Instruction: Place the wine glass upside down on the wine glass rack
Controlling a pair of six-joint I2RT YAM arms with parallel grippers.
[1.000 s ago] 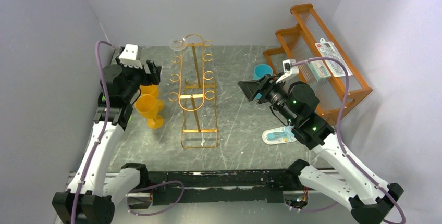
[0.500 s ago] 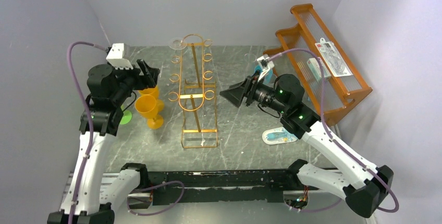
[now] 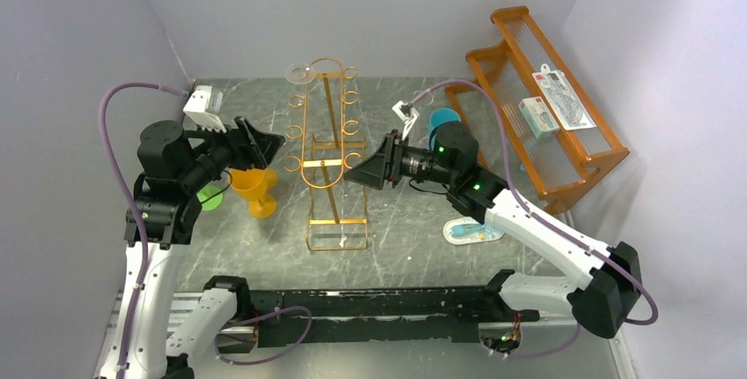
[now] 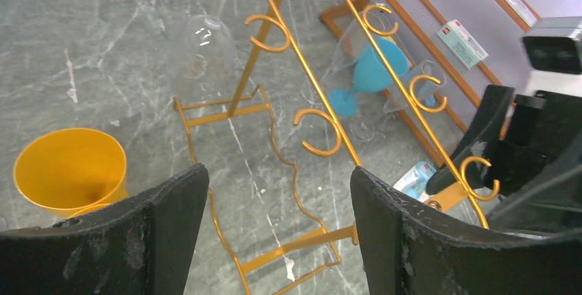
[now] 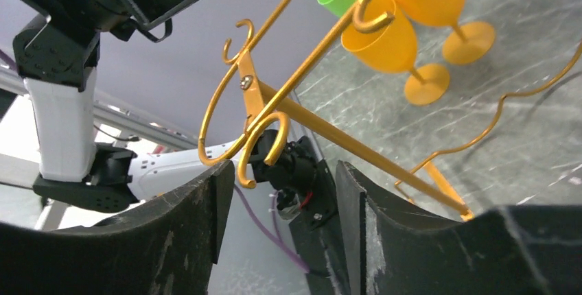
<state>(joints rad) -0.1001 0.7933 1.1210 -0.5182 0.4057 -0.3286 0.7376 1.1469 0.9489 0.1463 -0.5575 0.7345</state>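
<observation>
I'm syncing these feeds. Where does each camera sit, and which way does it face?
Top: above and behind the arm bases, looking down on the table; both arms show, left gripper and right gripper flanking the rack.
Left wrist: on the left arm, facing right through the rack; own fingers at the bottom, right arm beyond.
Right wrist: on the right arm, low and tilted, facing left through the rack; own fingers below, left arm beyond.
Shared: both wrist views hold the rack and a yellow glass.
</observation>
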